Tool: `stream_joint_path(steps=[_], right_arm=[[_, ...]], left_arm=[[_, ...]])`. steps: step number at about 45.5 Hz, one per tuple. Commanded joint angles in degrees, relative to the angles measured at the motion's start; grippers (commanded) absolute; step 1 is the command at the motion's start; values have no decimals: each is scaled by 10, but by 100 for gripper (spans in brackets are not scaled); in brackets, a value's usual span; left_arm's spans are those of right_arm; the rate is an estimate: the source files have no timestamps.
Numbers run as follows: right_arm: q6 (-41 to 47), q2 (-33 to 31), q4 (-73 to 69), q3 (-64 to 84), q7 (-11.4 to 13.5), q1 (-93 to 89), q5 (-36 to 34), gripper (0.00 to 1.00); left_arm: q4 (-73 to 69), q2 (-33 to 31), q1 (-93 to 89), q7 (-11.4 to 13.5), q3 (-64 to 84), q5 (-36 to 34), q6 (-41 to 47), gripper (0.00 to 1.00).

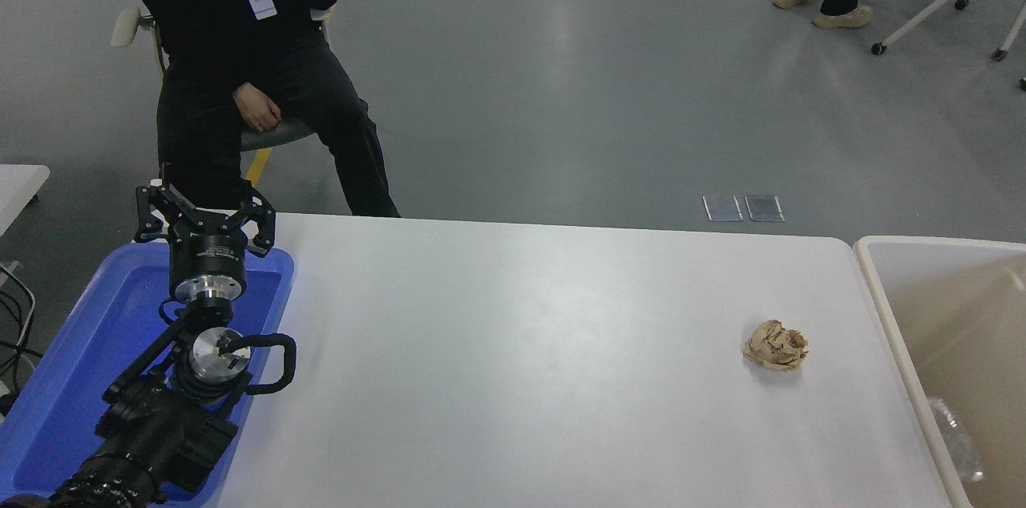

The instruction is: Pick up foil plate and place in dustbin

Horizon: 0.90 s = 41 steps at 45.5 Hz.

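Head view: foil plate (955, 444) dropping into dustbin (882, 292), far from left gripper (204, 210), jaws apart.

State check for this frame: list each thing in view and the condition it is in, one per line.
foil plate: dropping into the dustbin, only partly visible.
dustbin: upright, open-topped, beside the table's right end.
paper ball: crumpled, resting on the table.
blue tray: on the table's left end.
left gripper: parked over the blue tray, fingers open, holding nothing.

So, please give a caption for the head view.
Crumpled brown paper ball on white table beside large beige plastic dustbin.
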State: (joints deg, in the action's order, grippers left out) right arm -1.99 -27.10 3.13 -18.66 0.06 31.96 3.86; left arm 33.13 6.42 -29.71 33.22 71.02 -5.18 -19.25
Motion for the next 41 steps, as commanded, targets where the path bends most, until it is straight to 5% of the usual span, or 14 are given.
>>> stream_joint_path(steps=[1, 22, 41], right_arm=[[49, -34, -6, 48, 6, 83, 1, 100], [70, -217, -380, 209, 8, 273, 11, 100], [74, -271, -592, 432, 6, 492, 54, 100]], left_arm=[[0, 0, 0, 0, 0, 0, 0, 99], [0, 0, 0, 0, 0, 0, 0, 99], [0, 0, 0, 0, 0, -1, 0, 99]])
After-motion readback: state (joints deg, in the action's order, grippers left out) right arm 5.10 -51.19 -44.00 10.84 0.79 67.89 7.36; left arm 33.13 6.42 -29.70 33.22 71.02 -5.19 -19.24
